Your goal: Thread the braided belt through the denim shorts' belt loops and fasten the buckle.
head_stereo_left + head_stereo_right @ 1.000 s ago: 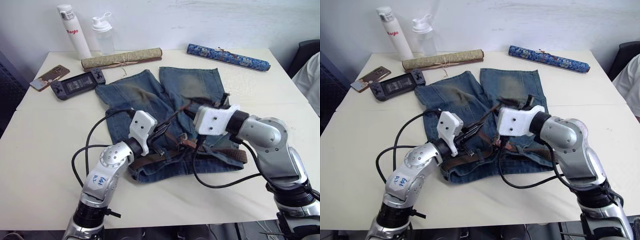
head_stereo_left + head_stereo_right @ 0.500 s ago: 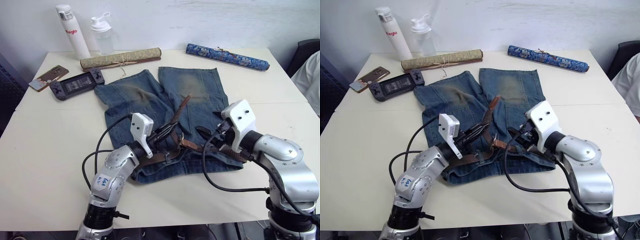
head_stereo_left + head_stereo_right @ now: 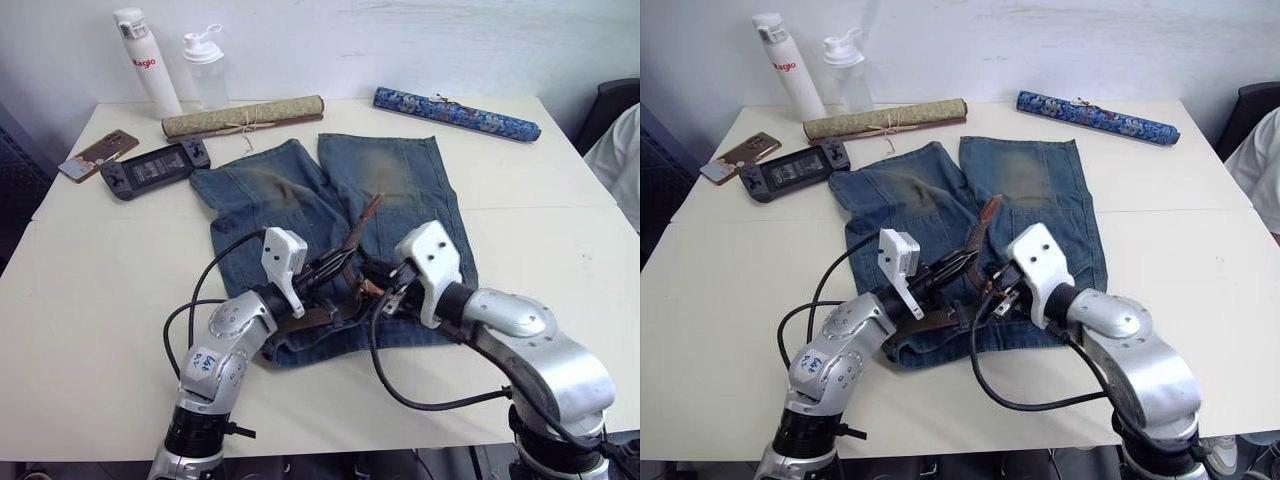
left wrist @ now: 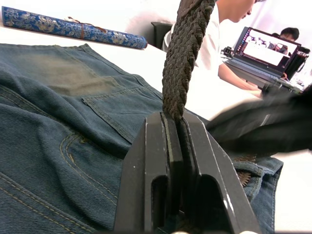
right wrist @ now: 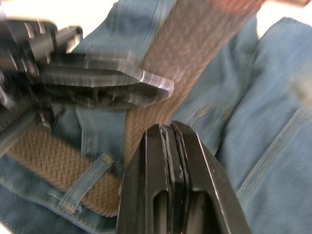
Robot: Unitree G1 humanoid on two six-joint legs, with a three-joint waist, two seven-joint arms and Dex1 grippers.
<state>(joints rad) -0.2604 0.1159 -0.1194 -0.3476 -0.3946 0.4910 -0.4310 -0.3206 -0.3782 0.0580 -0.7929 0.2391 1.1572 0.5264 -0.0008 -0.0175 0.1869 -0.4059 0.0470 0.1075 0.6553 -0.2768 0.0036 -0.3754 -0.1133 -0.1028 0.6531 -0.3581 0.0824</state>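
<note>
The denim shorts lie flat mid-table, waistband toward me. The braided belt runs along the waistband, and its free end rises over the legs. My left gripper is shut on that strap; in the left wrist view the braid climbs out from between the fingers. My right gripper sits just right of it, shut, its tips against the strap with nothing seen between them. A belt loop crosses the belt on the waistband. The buckle is hidden among the grippers.
At the back stand a white bottle and a clear bottle, with an olive scroll and a blue scroll lying nearby. A game controller and a phone lie back left. A person's sleeve shows at the right edge.
My right gripper has moved down toward the belt, close beside the left gripper. The left gripper has kept its hold on the belt.
</note>
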